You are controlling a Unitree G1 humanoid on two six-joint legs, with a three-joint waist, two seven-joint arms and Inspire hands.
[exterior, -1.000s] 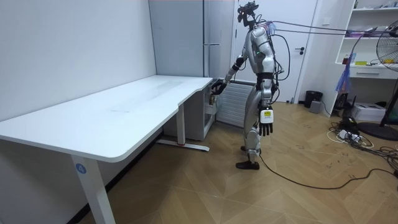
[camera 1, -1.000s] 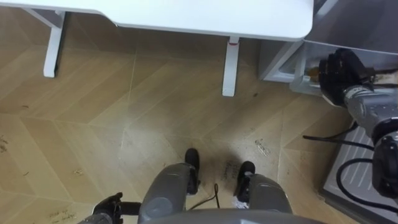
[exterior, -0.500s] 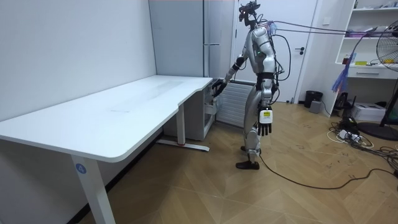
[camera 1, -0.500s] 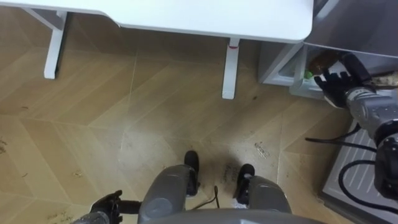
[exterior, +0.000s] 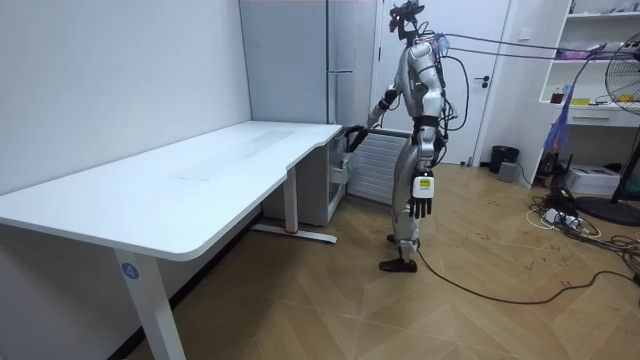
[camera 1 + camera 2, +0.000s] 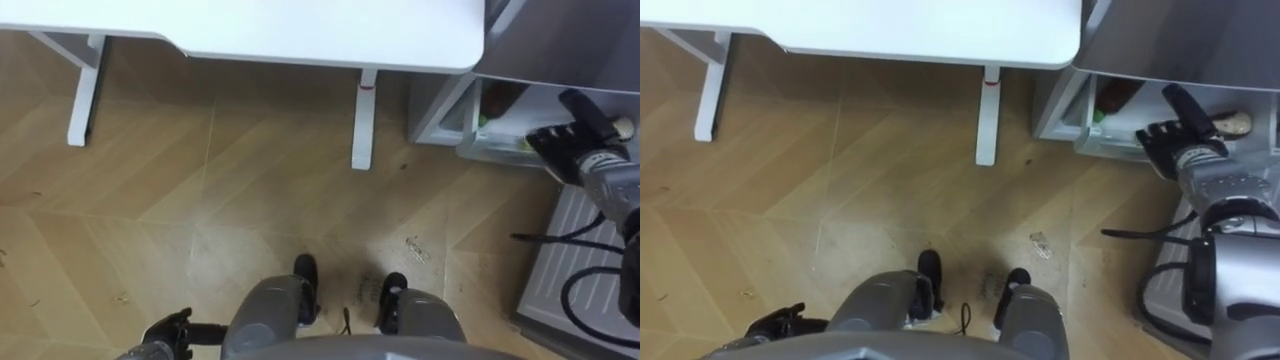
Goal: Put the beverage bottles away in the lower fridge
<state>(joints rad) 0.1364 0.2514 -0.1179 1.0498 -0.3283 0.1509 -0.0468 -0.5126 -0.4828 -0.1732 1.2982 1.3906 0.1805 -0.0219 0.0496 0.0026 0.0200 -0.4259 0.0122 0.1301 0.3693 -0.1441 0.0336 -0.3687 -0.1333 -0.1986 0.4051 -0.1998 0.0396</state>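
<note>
Right hand (image 6: 572,140) spread wide, empty, over open fridge drawer (image 6: 495,157). Bottle (image 6: 1114,94) inside drawer, at table-side wall. Left hand (image 6: 168,332) hangs relaxed. Drink looks placed; drawer not yet shut.

Beneath me, a herringbone wood floor (image 6: 150,200) fills the frame; a white desk (image 6: 300,30) spans the top edge. Room view: plain wall (image 5: 110,80) left, shelves (image 5: 600,108) upper right.

One white desk (image 6: 300,30) is standing at twelve o'clock; one dark bottle (image 6: 1118,95) and one green item (image 6: 1098,115) are lying at two o'clock.
</note>
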